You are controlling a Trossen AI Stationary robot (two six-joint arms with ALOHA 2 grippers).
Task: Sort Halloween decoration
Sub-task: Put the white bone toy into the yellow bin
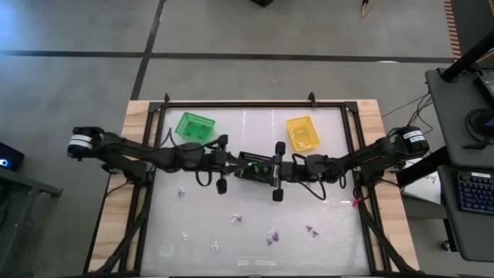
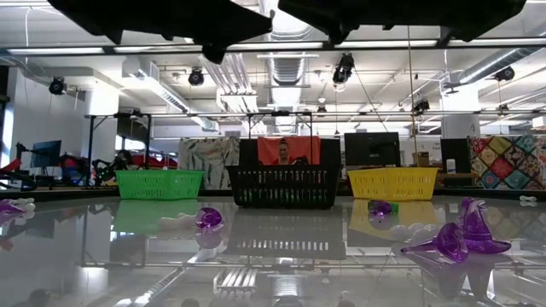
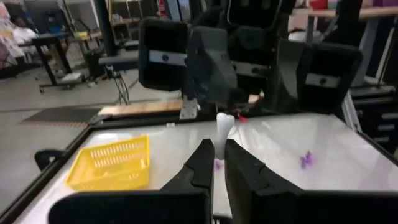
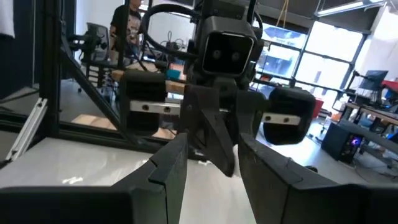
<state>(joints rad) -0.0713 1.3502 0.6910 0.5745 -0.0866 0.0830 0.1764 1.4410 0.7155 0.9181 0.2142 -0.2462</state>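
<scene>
The left hand point(image 3: 217, 163), clenched on a small white bone-shaped trinket point(image 3: 223, 130), hangs above mid-surface point(image 1: 255, 131) facing the right hand point(image 4: 211, 163), whose fingers stand released and empty. The bone probably belongs in a basket, so it is best carried level and lowered well inside before letting go. From left to right at the far side sit the green basket point(image 1: 194, 126), black basket point(image 2: 284, 186) and yellow basket point(image 1: 302, 132). The opposing arm blocks the direct path. Purple and white trinkets point(image 1: 271, 235) lie scattered nearer.

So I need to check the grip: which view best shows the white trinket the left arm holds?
The left wrist view: the white trinket stands pinched in the left tool. The high, low and right wrist views do not show it clearly.
</scene>
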